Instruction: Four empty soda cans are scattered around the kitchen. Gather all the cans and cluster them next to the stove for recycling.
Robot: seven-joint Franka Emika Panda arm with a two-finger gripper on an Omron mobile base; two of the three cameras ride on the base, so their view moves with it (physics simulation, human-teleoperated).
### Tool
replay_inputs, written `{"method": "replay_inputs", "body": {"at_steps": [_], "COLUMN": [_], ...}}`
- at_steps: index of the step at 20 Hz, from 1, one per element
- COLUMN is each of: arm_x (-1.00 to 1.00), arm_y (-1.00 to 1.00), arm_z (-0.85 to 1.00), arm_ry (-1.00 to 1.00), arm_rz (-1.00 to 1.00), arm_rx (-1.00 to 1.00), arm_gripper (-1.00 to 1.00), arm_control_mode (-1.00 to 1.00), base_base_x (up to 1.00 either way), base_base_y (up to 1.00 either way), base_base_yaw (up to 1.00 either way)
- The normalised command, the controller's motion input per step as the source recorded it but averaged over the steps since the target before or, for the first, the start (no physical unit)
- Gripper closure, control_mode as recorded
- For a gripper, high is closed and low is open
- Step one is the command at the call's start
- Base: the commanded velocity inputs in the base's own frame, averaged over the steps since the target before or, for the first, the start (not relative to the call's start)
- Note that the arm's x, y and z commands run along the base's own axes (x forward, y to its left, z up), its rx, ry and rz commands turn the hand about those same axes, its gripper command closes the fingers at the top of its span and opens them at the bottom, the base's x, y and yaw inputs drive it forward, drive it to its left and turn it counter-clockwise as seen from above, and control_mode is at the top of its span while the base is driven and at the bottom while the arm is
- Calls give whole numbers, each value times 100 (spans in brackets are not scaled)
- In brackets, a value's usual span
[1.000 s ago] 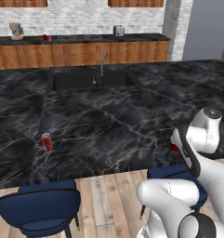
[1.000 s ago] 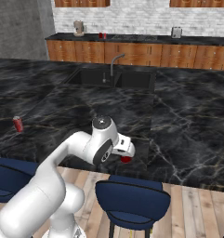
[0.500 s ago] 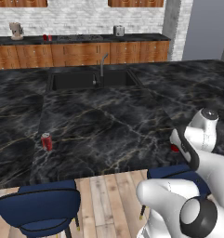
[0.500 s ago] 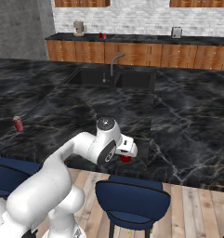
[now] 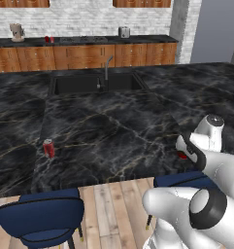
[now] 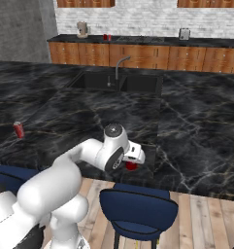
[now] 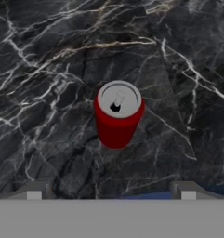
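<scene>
Soda can point(image 7: 118, 113) upright near the counter's point(image 5: 113, 136) front edge, gripper point(image 7: 111, 194) poised above, jaws wide apart, nothing held. Pick-up step: descend, straddle, close.

One soda can point(image 7: 118, 114) stands upright on the table point(image 7: 48, 56), just ahead of the open jaws and centred between them. Another can point(image 5: 49, 148) stands far to their left near the table's front edge, the sink point(image 5: 96, 82) well beyond.
</scene>
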Motion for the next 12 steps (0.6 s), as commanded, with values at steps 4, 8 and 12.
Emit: {"method": "replay_inputs", "body": {"at_steps": [4, 8, 12], "arm_x": [24, 25, 21], "arm_y": [-2, -6, -11], "arm_z": [-14, -13, -11], "arm_ry": [0, 1, 0], "arm_rz": [0, 0, 0], "arm_rx": [0, 0, 0], "arm_gripper": [-100, -100, -100], "arm_control_mode": [-100, -100, -100], "base_base_x": [0, 0, 0], "base_base_y": [0, 0, 0], "base_base_yaw": [0, 0, 0]}}
